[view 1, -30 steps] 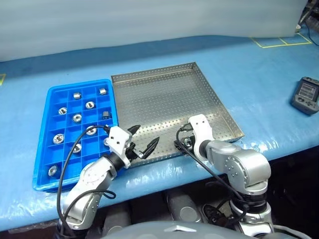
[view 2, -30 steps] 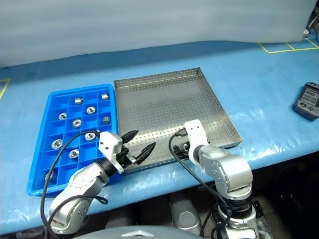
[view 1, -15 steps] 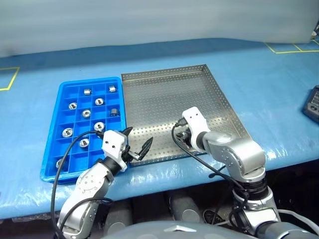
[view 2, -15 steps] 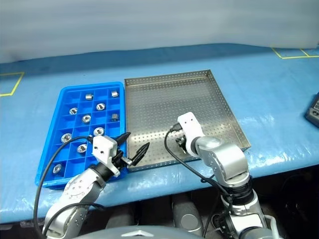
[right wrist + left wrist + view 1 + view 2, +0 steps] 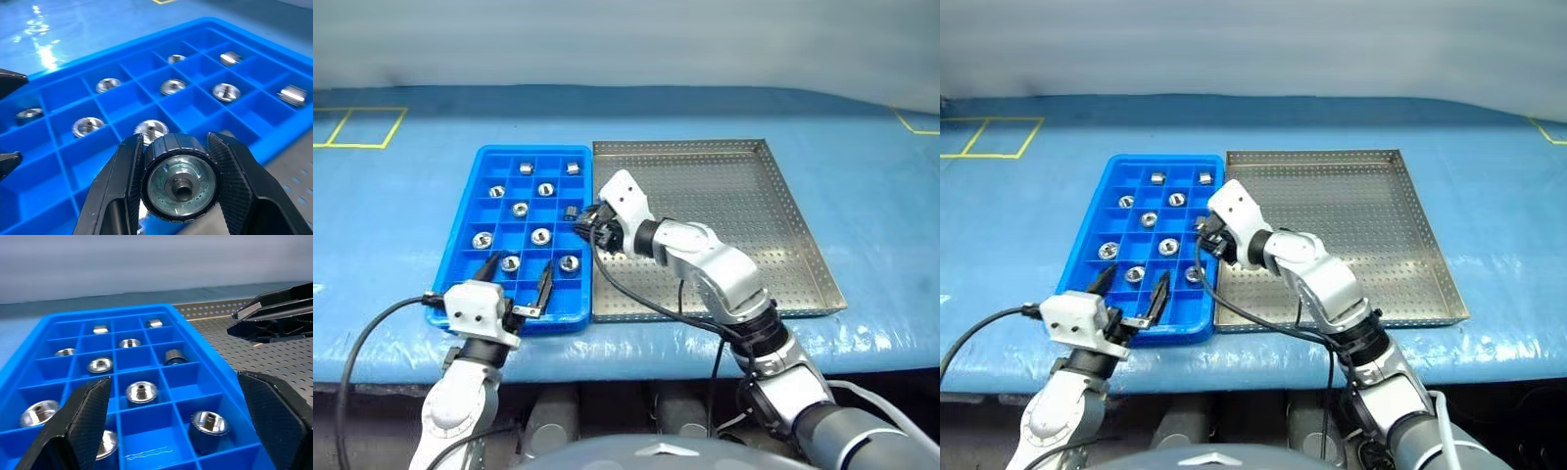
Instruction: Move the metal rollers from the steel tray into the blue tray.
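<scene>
The right end effector (image 5: 179, 183) hides part of the blue tray (image 5: 98, 103) behind it. The roller (image 5: 179, 182) it grips covers another roller's (image 5: 150, 130) near side.

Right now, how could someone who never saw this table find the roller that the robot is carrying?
Find the blue tray left of the steel tray. At its right rim hangs the right claw, shut on one metal roller. Unlike the others, lying in compartments, this one is pinched between two black fingers.
</scene>
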Action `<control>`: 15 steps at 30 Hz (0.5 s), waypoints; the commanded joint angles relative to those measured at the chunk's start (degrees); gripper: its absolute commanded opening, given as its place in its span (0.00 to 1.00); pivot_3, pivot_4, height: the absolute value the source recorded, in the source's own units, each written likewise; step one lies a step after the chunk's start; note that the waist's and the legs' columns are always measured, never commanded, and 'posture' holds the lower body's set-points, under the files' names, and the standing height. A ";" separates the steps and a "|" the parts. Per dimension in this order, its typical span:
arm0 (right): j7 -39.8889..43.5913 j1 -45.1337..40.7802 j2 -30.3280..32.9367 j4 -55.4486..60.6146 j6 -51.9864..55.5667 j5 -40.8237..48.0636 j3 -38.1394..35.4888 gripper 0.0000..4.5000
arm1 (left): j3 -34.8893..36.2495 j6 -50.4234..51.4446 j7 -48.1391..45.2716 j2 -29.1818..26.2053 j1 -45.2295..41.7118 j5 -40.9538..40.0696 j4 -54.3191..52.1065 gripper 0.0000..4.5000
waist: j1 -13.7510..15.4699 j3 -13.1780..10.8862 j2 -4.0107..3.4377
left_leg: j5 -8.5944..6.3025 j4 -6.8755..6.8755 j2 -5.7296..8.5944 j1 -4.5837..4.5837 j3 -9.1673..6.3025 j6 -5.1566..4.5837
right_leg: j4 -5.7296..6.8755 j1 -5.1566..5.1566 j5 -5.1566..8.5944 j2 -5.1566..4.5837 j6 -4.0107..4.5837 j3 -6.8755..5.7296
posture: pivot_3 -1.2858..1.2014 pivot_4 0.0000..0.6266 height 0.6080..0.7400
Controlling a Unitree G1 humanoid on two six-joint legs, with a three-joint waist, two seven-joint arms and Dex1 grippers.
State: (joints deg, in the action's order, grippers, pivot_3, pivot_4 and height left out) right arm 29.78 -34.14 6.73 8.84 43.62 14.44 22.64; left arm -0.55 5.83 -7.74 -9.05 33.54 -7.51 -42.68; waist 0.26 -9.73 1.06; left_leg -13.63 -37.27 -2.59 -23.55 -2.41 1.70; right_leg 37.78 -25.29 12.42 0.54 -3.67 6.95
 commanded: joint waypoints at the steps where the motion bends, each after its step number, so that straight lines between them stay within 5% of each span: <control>1: 3.82 -1.23 -2.25 -2.36 -3.64 0.95 1.87 0.39 | -0.01 -4.79 -0.20 0.55 5.32 0.84 -4.76 1.00 | 0.90 -0.01 0.00 | 0.00 0.00 0.00 0.00 0.01 0.00 | 0.00 -0.01 0.02 -0.01 0.03 0.00 | 0.66 0.24 1.00; 15: 9.36 3.32 -2.80 -4.83 -2.92 0.21 7.92 0.39 | -3.20 -6.71 -2.64 0.84 14.29 -2.58 -6.99 1.00 | 5.22 -0.05 0.06 | -0.02 0.00 -0.02 -0.04 0.06 0.02 | -0.04 -0.15 0.10 -0.03 0.12 -0.04 | 0.69 0.24 1.00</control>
State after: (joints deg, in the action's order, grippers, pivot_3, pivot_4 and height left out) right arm 38.64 -30.96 4.09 3.17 40.57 14.52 30.61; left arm -3.37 0.62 -10.09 -8.04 47.87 -9.68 -47.12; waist 5.48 -9.78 1.12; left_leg -13.65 -37.27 -2.62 -23.60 -2.35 1.72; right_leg 37.74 -25.44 12.52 0.51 -3.55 6.91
